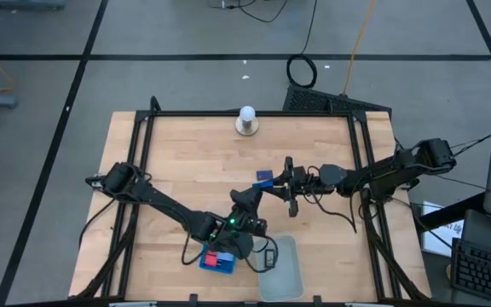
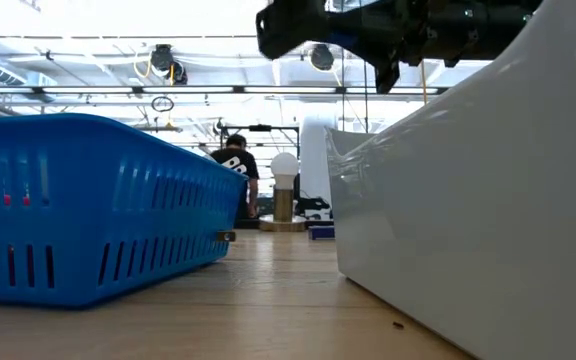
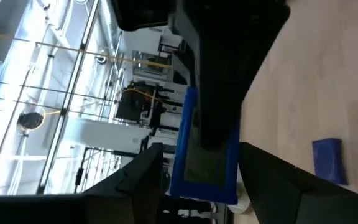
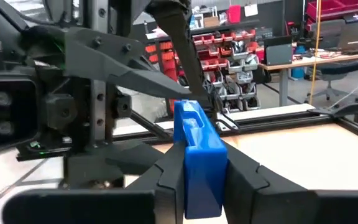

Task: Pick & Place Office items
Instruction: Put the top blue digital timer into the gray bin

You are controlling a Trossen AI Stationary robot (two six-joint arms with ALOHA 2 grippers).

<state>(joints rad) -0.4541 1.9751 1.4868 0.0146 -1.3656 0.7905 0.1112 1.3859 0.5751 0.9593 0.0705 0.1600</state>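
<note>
A hand-over in mid-air, by the look of it! The blue block (image 4: 199, 155) sits clamped between the fingers of the right pincer (image 4: 201, 171), held above the middle of the bench (image 1: 177, 153), and the left pincer (image 1: 247, 198) is right there against it, its fingers parted on either side of the same piece in the left wrist view. So the right has hold of it; the left is partly open around it, and I can't say it has gripped.

Another dark blue piece (image 1: 263, 178) lies on the boards just beside the two pincers. At the near edge stands the blue tray (image 1: 218, 262) with red pieces (image 1: 215, 257) already in it, so some sorting looks done. Beside it is the light grey tray (image 1: 281, 266); what it holds I can't make out.

My reading: under way, not near the end. This block has yet to reach a tray, and the loose piece waits.

At the far edge, the white ball on its round base (image 1: 246, 120) stands well apart. No readable writing or brand anywhere on these things.
</note>
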